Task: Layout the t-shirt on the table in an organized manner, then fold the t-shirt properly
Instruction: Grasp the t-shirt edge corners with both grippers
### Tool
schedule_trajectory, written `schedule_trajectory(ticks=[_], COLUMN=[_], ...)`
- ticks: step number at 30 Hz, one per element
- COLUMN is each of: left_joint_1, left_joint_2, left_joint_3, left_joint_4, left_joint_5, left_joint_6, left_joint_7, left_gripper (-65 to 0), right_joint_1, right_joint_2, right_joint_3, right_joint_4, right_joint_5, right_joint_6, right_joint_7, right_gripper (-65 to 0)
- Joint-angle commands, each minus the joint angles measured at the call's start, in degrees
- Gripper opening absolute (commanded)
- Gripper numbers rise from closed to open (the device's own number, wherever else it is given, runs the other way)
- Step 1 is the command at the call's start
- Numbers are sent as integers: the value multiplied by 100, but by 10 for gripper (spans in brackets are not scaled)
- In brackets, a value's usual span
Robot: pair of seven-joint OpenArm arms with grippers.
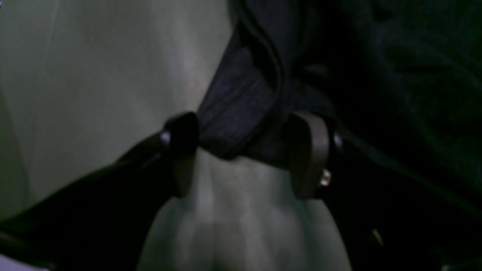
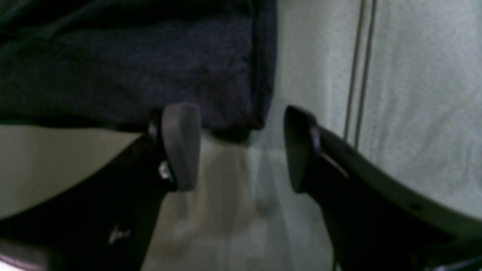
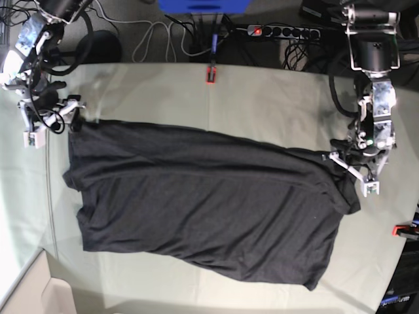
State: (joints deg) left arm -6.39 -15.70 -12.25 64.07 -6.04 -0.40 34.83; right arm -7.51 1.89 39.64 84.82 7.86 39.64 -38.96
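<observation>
**A:** Start with the shirt (image 3: 203,209). It lies spread dark side up across the middle of the table (image 3: 262,98), roughly flat but skewed, with long ripples running through the body. No print shows from above. You'll find it soft and light, with no stiffness at all. Lift one point and the rest will sag and drag along the cloth.

**B:** Where should I take hold?

**A:** At the hems and seams, where the fabric is doubled. A pinch there is less likely to slip than one on a single layer. In the left wrist view a ribbed, stitched edge (image 1: 241,101) sits right between the fingers. That thicker band looks like your best purchase on that side.

**B:** Is the left pincer on it?

**A:** The left pincer (image 1: 244,154) has its fingers apart with that band bunched in the gap. I can't tell whether the pads actually press on the fabric, so treat it as not gripped yet. In the base view it sits at the shirt's edge on the right of that picture.

**B:** And the right?

**A:** The right pincer (image 2: 241,146) is wide apart and holds nothing. A hemmed corner (image 2: 241,124) lies just beyond its fingertips, one finger overlapping the edge, bare table under the gap. Pull gently and evenly from both ends, I'd say, because a jerk will probably just wrinkle the shirt and the table's cloth cover with it.
</observation>
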Motion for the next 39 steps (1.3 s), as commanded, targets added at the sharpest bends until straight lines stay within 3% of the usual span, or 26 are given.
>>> schedule_trajectory(ticks=[1,5,12,16,23,28,39], left_joint_1=[-130,-209,-235,-244,-183,125,556], left_joint_2=[-69,-69,-69,-69,-113,-60,-104], left_joint_3=[-19,-19,7,-28,-98,-836,-933], left_joint_4=[111,120,59,59,270,920,1298], left_joint_5=[2,-42,2,2,-42,-51,-51], left_joint_6=[18,18,18,27,36,10,10], left_joint_7=[-120,-208,-358,-349,-331,-314,-349], left_gripper=[-310,-424,-456,-650,-648,-648,-648], right_joint_1=[43,43,43,43,26,43,333], right_joint_2=[61,61,70,70,61,97,202], right_joint_3=[14,14,14,14,14,49,23], right_joint_4=[85,85,85,85,85,85,-126], right_joint_5=[80,80,71,71,71,63,54], right_joint_6=[36,36,36,36,36,36,36], right_joint_7=[111,111,120,120,120,120,129], right_gripper=[-292,-292,-292,-292,-290,-289,-289])
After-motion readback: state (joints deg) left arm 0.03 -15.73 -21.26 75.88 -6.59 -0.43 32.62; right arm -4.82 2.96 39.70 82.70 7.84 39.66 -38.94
